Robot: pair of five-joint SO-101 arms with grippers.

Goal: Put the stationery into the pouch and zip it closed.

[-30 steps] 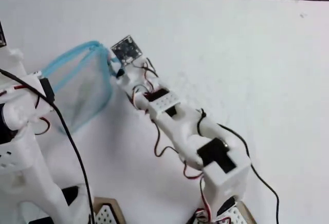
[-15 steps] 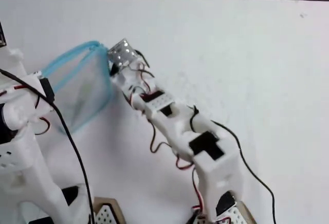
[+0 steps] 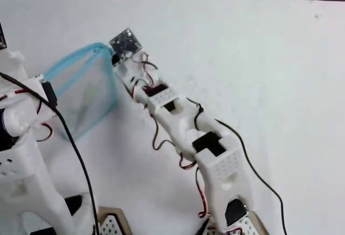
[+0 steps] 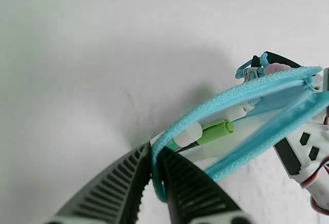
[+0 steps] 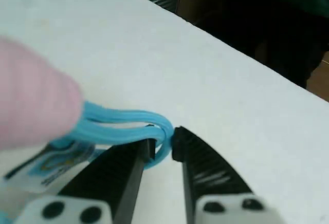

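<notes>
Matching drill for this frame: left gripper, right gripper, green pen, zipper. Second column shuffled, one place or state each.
1. left gripper
2. right gripper
3. green pen
4. zipper

A. lying inside the pouch
B. closed on the pull loop
C. open, its two sides apart
D. pinching the pouch's rim at one end

Pairs: 1-D, 2-B, 3-A, 4-C
</notes>
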